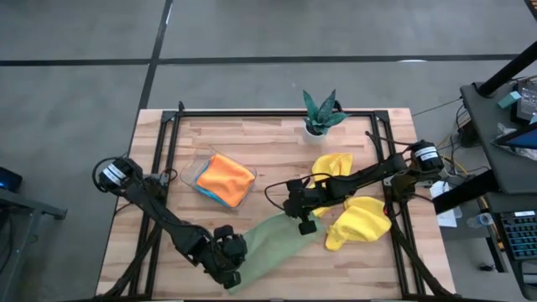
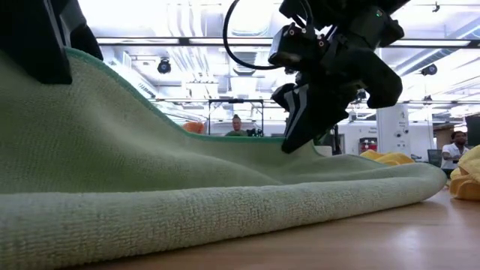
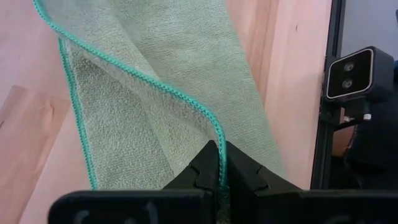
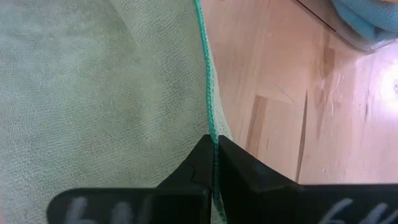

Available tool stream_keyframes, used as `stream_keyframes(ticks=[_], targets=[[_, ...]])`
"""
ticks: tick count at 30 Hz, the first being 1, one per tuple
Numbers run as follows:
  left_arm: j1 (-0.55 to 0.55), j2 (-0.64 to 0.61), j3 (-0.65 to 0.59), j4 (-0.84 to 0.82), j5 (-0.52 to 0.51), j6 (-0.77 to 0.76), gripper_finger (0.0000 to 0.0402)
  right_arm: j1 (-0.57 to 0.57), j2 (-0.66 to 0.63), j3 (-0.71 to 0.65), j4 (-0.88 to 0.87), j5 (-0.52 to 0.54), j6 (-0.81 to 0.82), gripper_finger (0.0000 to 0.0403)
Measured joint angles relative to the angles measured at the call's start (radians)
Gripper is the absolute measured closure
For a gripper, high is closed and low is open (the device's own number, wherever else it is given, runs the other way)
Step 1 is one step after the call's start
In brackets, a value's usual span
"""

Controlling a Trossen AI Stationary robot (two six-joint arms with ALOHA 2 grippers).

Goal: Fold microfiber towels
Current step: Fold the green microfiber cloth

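A pale green towel [image 1: 273,242] lies near the table's front edge and stretches between my two grippers. My left gripper [image 1: 231,273] is shut on its near left end. My right gripper [image 1: 307,225] is shut on its far right end. In the low view the towel [image 2: 225,187] shows a thick fold resting on the table. An orange towel [image 1: 228,176] lies on a blue one in a clear tray [image 1: 195,174]. Two yellow towels [image 1: 332,164] [image 1: 361,223] lie crumpled at the right. My left gripper pinches the green towel's teal-stitched edge [image 3: 217,134] between its two fingers, slanting down from the table's left. That end is lifted off the table, and the cloth slopes down from it to the table. My right gripper pinches the towel's stitched edge [image 4: 211,127] between its two fingers; the hem runs straight in between them. The fingers slant down from the table's right. That end [image 2: 300,146] is held a little above the table while the rest of the towel lies on it.
A small teal-leaved plant [image 1: 320,113] in a white pot stands at the far edge. A black frame [image 1: 168,134] runs around the tabletop. Bare wood shows at the far left and near right. People stand in the room beyond the table.
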Motion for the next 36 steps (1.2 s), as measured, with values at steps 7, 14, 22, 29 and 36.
stream_keyframes(ticks=[7, 14, 22, 29, 36], targets=[[0.002, 0.0, -0.001, 0.001, -0.02, 0.0, 0.0402, 0.0, 0.0, -0.001, 0.0, 0.0, -0.001, 0.0394], [0.002, 0.0, -0.001, 0.033, -0.03, 0.0, 0.0402, 0.0, -0.001, -0.005, -0.003, 0.0, -0.002, 0.0394], [0.002, 0.0, -0.001, 0.035, -0.037, 0.0, 0.0402, 0.0, -0.001, -0.006, -0.004, 0.0, -0.001, 0.0394], [0.002, 0.0, -0.001, 0.035, -0.037, 0.0, 0.0402, 0.0, -0.001, -0.007, -0.005, 0.0, -0.001, 0.0394], [0.002, 0.0, -0.001, 0.036, -0.044, 0.001, 0.0402, 0.0, -0.001, -0.008, -0.005, 0.0, 0.0, 0.0394]])
